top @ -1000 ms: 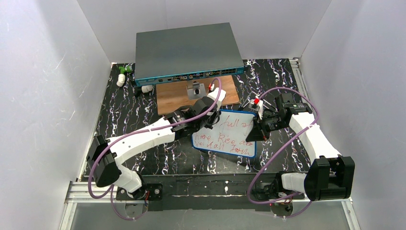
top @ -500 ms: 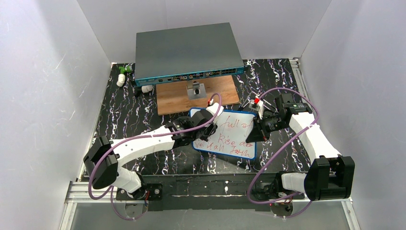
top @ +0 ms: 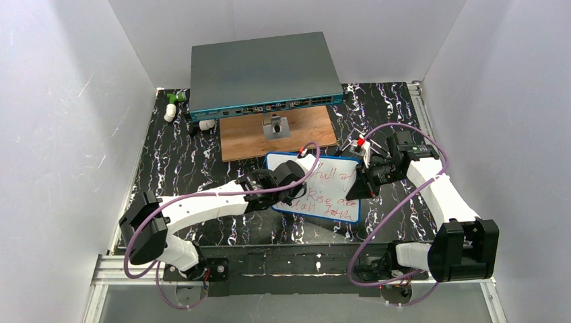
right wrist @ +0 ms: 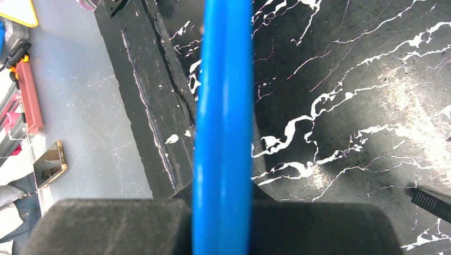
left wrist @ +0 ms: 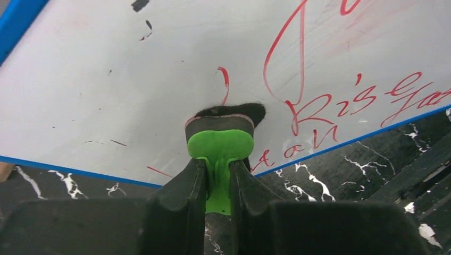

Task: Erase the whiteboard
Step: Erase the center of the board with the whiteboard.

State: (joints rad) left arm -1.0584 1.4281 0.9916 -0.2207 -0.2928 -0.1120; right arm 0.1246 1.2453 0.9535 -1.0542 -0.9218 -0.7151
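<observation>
Item in hand: small flat rectangular whiteboard with thin blue frame and rounded corners [top: 334, 194], held mid-table above the black white-veined table top [top: 188, 155], just in front of the brown wooden board [top: 279, 140] and well short of the large grey-teal network switch box [top: 262, 67]. Your right gripper [top: 361, 187], jaws closed, clamps the board's right blue edge, which runs straight through the jaws in the right wrist view; that edge is lifted off the table. Your left gripper [left wrist: 218, 172], jaws narrowed almost fully, pinches the stem of a green plastic eraser with a black felt pad [left wrist: 219, 141], the pad pressed to the white face near the board's lower edge. Condition of surface: the stretch left of the pad reads bare apart from faint dark specks and one short red streak; red handwriting [left wrist: 367, 95] covers the stretch to its right. Judged stage: wiping under way, most of the writing not yet removed. Handling notes for you: hold the felt flat, not on its corner; sweep right in overlapping passes across each line; press lightly enough that the board does not twist in the right clamp; stop short of the right fingers; then return for the red streak and specks
</observation>
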